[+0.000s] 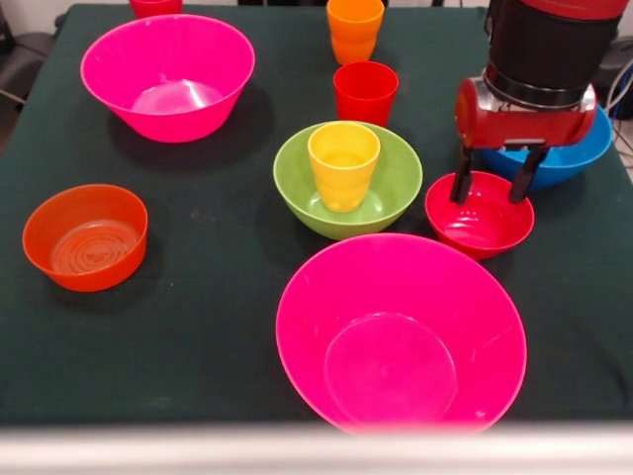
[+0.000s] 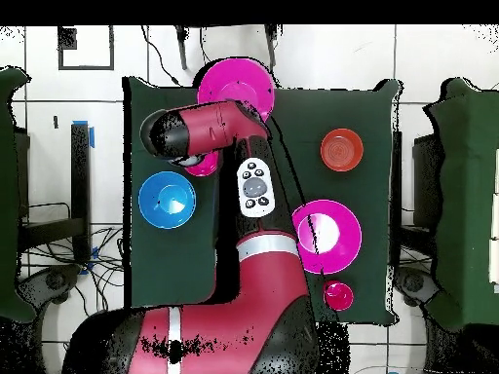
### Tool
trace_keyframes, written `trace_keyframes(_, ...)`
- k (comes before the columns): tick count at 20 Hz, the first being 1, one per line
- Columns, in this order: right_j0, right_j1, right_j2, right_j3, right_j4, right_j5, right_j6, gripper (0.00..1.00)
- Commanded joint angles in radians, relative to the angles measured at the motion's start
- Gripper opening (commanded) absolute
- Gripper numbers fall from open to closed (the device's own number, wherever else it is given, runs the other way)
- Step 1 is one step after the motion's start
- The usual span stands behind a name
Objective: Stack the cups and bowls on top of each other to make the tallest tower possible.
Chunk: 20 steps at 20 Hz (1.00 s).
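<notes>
Nearest the camera sits a large glossy hot-pink plastic bowl [image 1: 401, 332], empty, on the dark green cloth surface [image 1: 198, 327]. Going left to right from there: a small translucent orange plastic bowl with a ringed base [image 1: 86, 237] stands alone at the left; behind it is the second large hot-pink bowl [image 1: 167, 76]; a red rim [image 1: 155, 6] just shows at the far edge. In the middle, a medium lime-green plastic bowl [image 1: 347, 180] holds an upright yellow tapered plastic cup [image 1: 343, 165]. Behind them stand a red plastic cup [image 1: 365, 93] and an orange plastic cup [image 1: 354, 29], which may be two nested. To the right lies the small glossy red bowl [image 1: 479, 214], and behind it, partly hidden by my arm, the blue plastic bowl [image 1: 569, 148].

My end effector [image 1: 492, 179] is released: its two dark fingers [image 1: 462, 176] are spread, both over the small red bowl, not closed on it.

I judge the tower barely begun: only the yellow cup in the green bowl counts as stacked. The small red bowl is on the surface just beside the green one, and everything else stands separate. Most of the stacking is left.

I can read no brand, label or writing on any piece.
</notes>
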<state>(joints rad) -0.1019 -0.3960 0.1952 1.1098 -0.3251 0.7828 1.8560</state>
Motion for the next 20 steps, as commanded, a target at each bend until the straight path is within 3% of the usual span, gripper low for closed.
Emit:
trace_keyframes(1, -0.018, 0.069, 0.052, 0.010, 0.005, -0.060, 0.032, 1.00)
trace_keyframes(8, -0.002, 0.119, 0.046, -0.073, 0.006, -0.028, 0.031, 1.00)
trace_keyframes(12, 0.015, 0.066, 0.054, -0.062, 0.042, 0.048, 0.040, 1.00)
trace_keyframes(20, 0.045, 0.056, 0.061, -0.084, 0.109, 0.087, 0.062, 1.00)
